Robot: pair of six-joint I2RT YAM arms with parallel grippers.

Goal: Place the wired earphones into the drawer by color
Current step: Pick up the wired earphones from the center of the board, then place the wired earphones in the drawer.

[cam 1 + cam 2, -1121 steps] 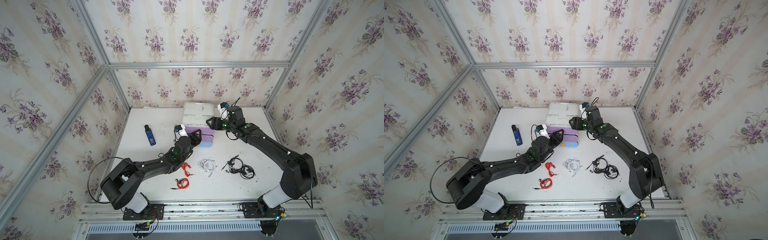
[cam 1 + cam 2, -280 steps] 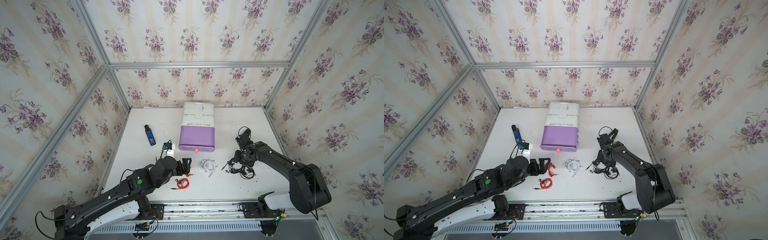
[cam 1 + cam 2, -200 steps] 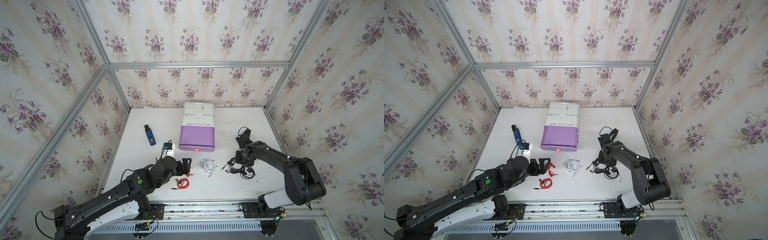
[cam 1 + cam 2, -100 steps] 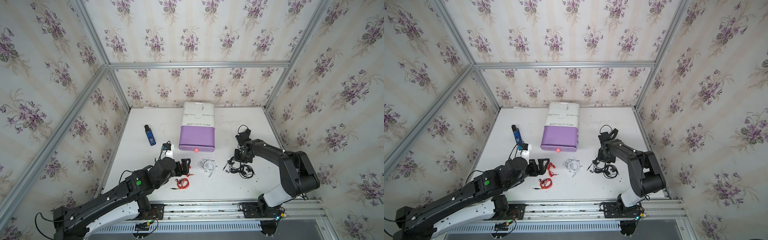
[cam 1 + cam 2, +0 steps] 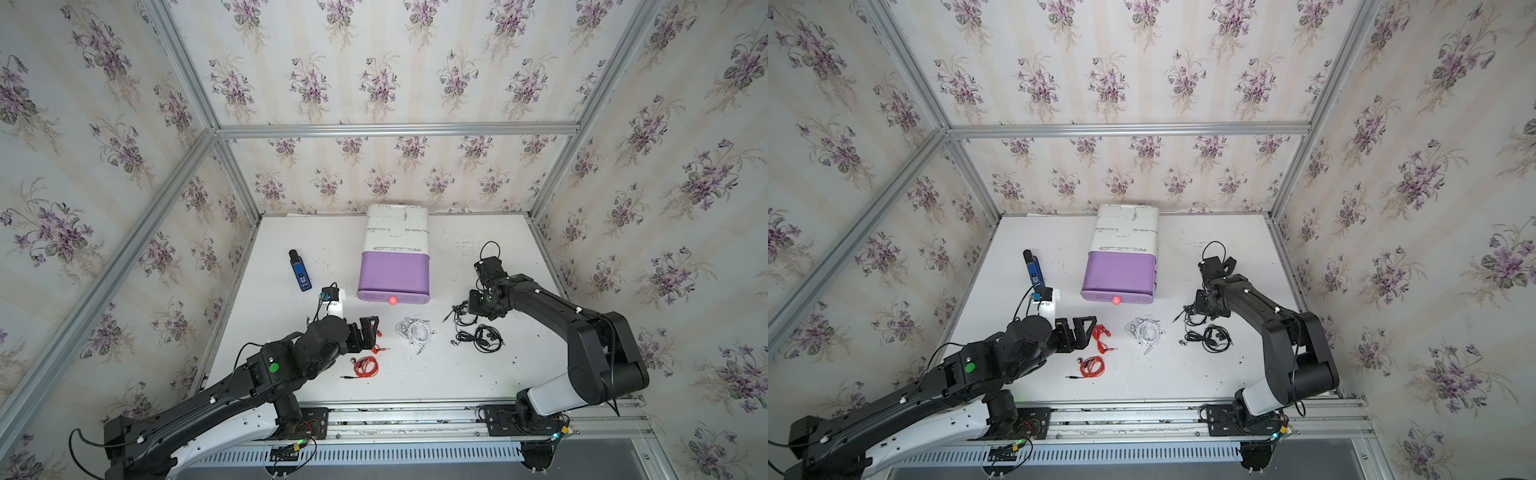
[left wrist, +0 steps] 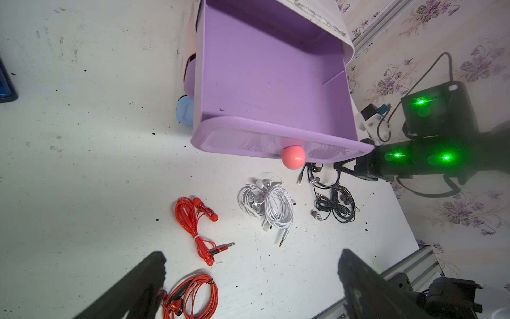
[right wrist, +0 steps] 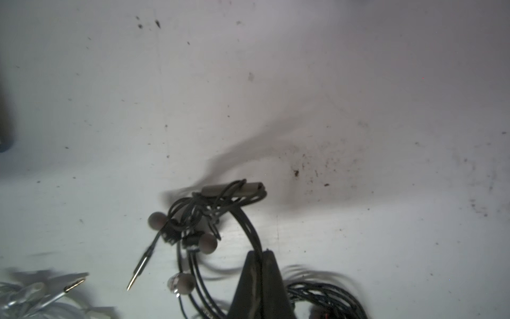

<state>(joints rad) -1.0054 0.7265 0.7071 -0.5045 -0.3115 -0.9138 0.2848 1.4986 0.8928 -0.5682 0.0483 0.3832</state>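
Observation:
The purple drawer (image 5: 393, 274) stands pulled out of its white cabinet, empty inside in the left wrist view (image 6: 270, 82). Two red wired earphones (image 5: 365, 367) (image 5: 1100, 337) lie in front of my left gripper (image 6: 252, 255), which hovers open with nothing between its fingers. A white coil (image 5: 413, 330) lies in the middle. My right gripper (image 7: 262, 252) is shut on a cord loop of one black set (image 7: 209, 218), right of the drawer front (image 5: 462, 312). A second black coil (image 5: 482, 338) lies just nearer the table front.
A blue-and-black oblong gadget (image 5: 300, 271) lies left of the drawer. The white cabinet (image 5: 397, 228) stands against the back wall. A metal rail (image 5: 415, 415) runs along the table front, and the drawer's red knob (image 5: 392, 300) sticks out toward the earphones.
Both arms have left the drawer, which now stands pulled out. In the last second my right gripper closed its jaws on the black cord. The left arm has moved toward the table front and is now still.

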